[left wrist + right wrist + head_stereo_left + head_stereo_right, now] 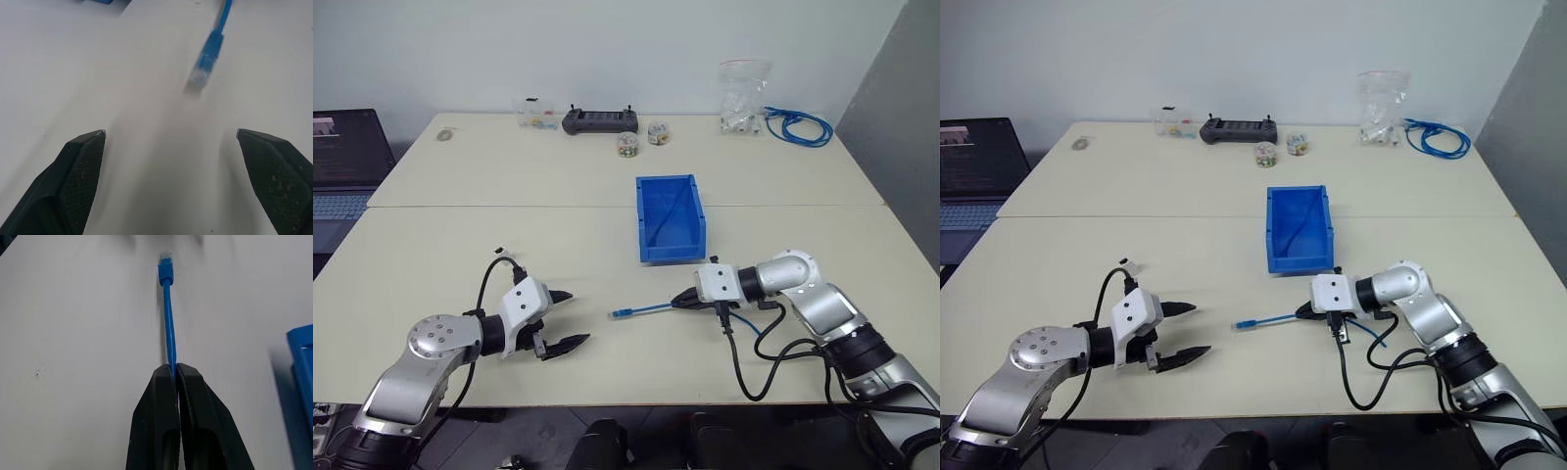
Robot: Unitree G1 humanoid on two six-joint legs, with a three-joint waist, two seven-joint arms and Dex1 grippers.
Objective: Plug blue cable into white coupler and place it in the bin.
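Note:
My right gripper is shut on the blue cable a short way behind its clear plug. In the right wrist view the cable runs straight out from my right gripper. The plug end hangs just over the table and points toward my left gripper, which stands open and empty a hand's width from the plug. A tiny white piece with a dark face, seemingly the white coupler, lies on the table beyond my left arm. The blue bin stands behind the cable, mid-table.
Along the far edge are a black controller, small jars, a clear box, a bag of white pieces and a coiled blue cable bundle. A laptop sits at the far left. My right arm's black lead loops on the table.

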